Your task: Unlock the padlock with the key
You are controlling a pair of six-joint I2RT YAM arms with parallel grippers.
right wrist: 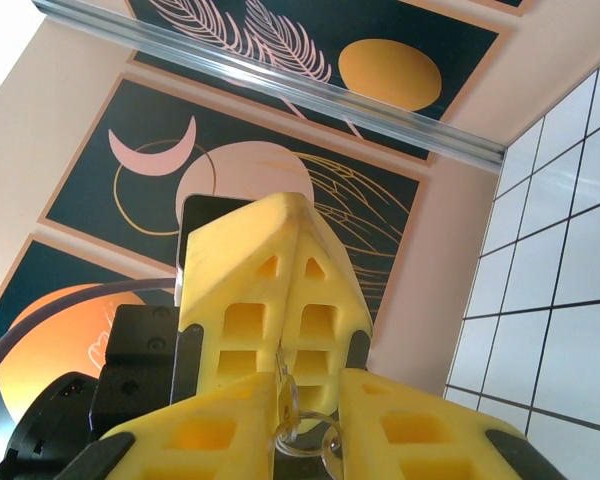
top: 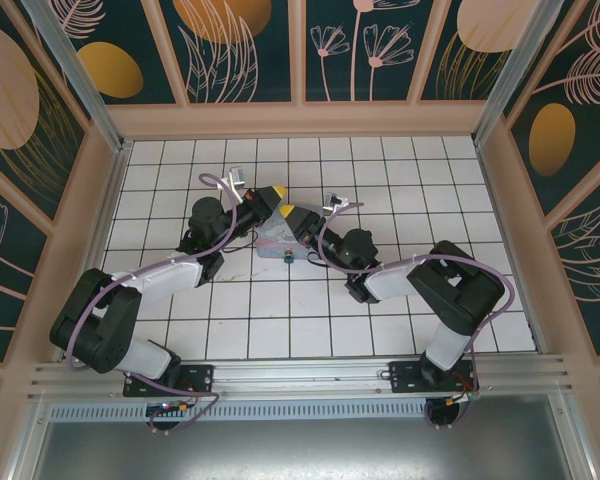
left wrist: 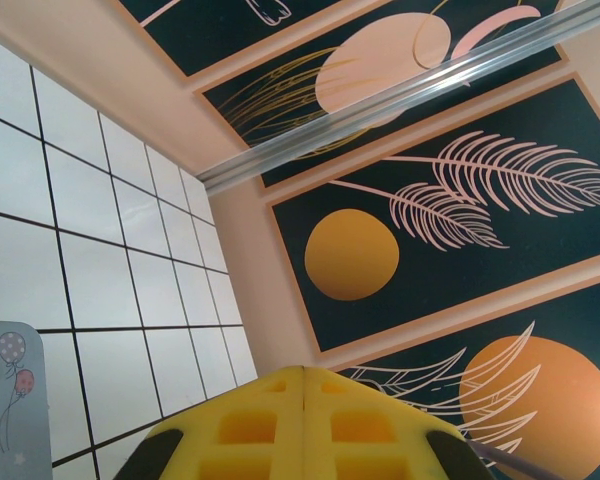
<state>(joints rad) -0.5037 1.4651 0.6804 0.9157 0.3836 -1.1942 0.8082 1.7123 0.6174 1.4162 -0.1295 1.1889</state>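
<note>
padlock (top: pixel 288 257), item one: i enter it as the small dark piece at the near edge of the tin (top: pixel 277 240), mid-floor. from above it is too small for me to be certain.
> container?
tin, pale blue, lying flat on the white tiled floor (top: pixel 380 300). the corner i see from the left wrist has balloons printed on it.
> item two, left gripper (top: pixel 277 192)?
over the tin's far edge in the top view. yellow fingers (left wrist: pixel 250 430) pressed together along one seam, no gap. whether anything is pinched there, i cannot tell.
> item three, right gripper (right wrist: pixel 308 390)?
tip just beside the left one, over the tin. its fingers stand a narrow way apart, and a silvery loop (right wrist: pixel 325 440) sits in that gap. i cannot tell whether the pads are pressing the loop, nor what it belongs to.
> relation of the two?
tips nearly meeting. from the right wrist i look straight at the left gripper's closed wedge, just beyond my own fingers.
> surroundings?
dark wall panels (top: pixel 240 40) with orange discs and pale leaves, in beige frames.
</note>
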